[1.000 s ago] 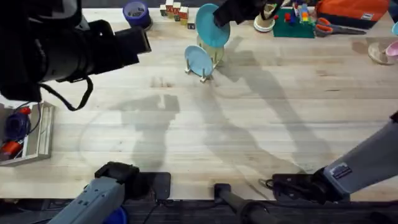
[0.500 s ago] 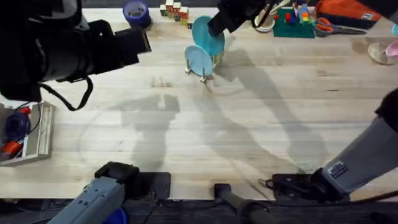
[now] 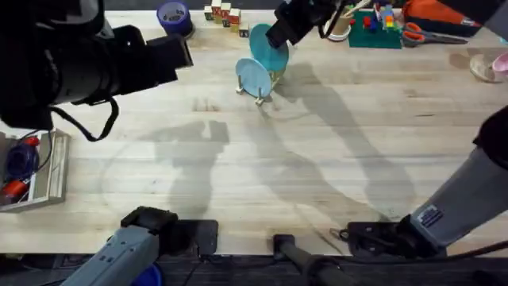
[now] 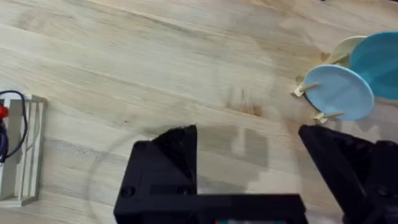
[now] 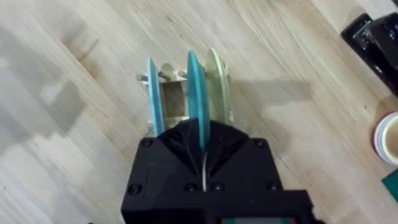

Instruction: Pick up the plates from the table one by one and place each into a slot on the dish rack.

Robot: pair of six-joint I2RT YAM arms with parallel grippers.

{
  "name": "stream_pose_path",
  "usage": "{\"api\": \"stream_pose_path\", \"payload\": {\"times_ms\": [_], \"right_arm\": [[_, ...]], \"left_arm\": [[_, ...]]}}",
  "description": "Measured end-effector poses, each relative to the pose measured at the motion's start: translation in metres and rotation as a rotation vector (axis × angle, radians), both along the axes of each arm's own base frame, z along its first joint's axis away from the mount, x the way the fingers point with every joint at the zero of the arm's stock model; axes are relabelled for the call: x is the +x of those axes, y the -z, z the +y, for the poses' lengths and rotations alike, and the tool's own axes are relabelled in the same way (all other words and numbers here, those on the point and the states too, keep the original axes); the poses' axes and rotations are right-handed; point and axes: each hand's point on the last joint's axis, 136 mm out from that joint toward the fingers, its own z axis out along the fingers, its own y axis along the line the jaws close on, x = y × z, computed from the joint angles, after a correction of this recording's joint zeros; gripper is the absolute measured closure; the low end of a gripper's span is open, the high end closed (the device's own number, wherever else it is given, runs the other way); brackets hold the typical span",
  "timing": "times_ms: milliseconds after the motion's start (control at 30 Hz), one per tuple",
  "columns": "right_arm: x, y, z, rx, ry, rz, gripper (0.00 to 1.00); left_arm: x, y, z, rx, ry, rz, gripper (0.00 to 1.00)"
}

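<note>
Two thin, smooth round plastic plates stand on edge in the pale wooden dish rack [image 5: 168,102], a third, turquoise plate [image 5: 195,93] above the middle slot pinched by the right gripper [image 5: 202,140]; the left gripper [image 4: 249,171] gapes empty.

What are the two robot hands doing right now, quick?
Left gripper: fingers open, holding nothing.
Right gripper: fingers shut on the turquoise plate, above the dish rack pegs.

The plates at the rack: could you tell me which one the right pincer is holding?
The turquoise plate, the middle of three: the right pincer grips its edge, while the pale blue plate and the yellow-green plate stand free on either side.
</note>
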Motion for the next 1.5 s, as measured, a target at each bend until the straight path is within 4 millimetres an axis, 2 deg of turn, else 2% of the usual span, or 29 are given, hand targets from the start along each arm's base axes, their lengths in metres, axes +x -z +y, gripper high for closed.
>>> {"api": "stream_pose_path", "payload": {"times_ms": [400,767,1500], "right_arm": [[-0.003,0.003,0.007,-0.027,-0.024,-0.014,0.968],[-0.001,0.037,0.006,-0.075,-0.018,0.05,0.968],[-0.002,0.039,0.003,-0.1,-0.012,0.052,0.968]], "left_arm": [[0.0,0.0,0.0,0.0,0.0,0.0,0.007],[0.0,0.0,0.0,0.0,0.0,0.0,0.007],[0.0,0.0,0.0,0.0,0.0,0.0,0.007]]}}
